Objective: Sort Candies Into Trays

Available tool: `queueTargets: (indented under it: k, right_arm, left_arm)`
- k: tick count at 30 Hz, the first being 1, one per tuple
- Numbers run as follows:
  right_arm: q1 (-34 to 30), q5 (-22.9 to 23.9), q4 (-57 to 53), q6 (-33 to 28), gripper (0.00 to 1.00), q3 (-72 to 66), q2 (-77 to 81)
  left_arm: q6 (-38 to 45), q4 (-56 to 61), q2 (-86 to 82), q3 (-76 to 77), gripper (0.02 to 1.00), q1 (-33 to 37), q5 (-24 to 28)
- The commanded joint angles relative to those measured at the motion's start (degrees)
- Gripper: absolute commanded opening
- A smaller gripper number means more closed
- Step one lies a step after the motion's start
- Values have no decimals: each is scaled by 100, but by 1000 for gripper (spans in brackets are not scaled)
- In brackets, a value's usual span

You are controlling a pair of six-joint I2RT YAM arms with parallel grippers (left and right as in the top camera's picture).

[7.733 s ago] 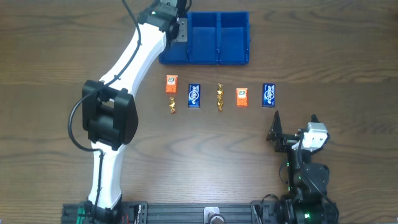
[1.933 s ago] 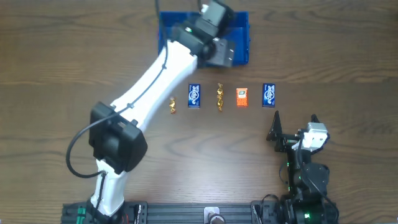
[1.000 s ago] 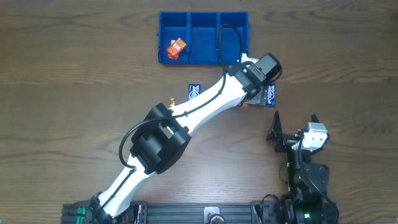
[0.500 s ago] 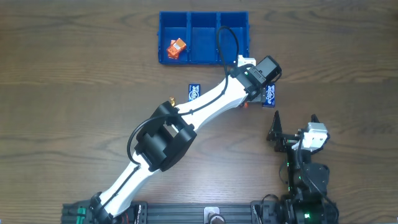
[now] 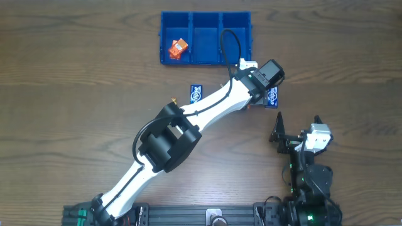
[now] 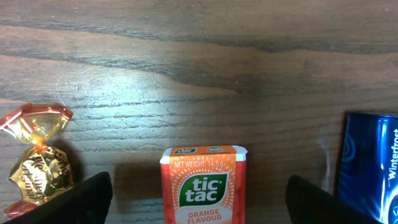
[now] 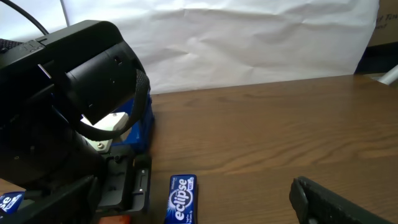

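Grasp step: small orange plastic candy box (image 6: 203,180) flat on the wooden worktop (image 6: 199,62), between gold-wrapped sweet (image 6: 37,152) and blue packet (image 6: 373,168), straddled by left hand (image 6: 202,205), spread wide. Next, likely: lower, pinch, carry to blue plastic tray (image 5: 205,37).

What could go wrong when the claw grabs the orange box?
1. The left claw is open over the orange candy box, with a gold-wrapped candy and a blue candy box close on either side; a finger might bump one.
2. The flat box might slip from the grip.
3. It could land in the wrong part of the blue tray, away from the other orange boxes.
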Motion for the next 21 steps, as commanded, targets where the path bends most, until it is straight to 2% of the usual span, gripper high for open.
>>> queueTargets:
  k: [1, 4, 11, 17, 21]
  right_arm:
    - [-24, 13, -13, -37, 998, -22, -39]
    - [-24, 13, -13, -37, 998, -22, -39]
    - [-24, 13, -13, -35, 998, -22, -39]
    - [-24, 13, -13, -35, 998, -22, -39]
    - [-24, 13, -13, -37, 998, -22, -39]
  left_arm:
    - [-44, -7, 114, -13, 875, -24, -153]
    - [-46, -9, 114, -13, 803, -22, -155]
    - [-46, -9, 186, -13, 796, -28, -151]
    - [-44, -13, 192, -13, 730, -31, -155]
    - [-44, -24, 192, -13, 720, -31, -177]
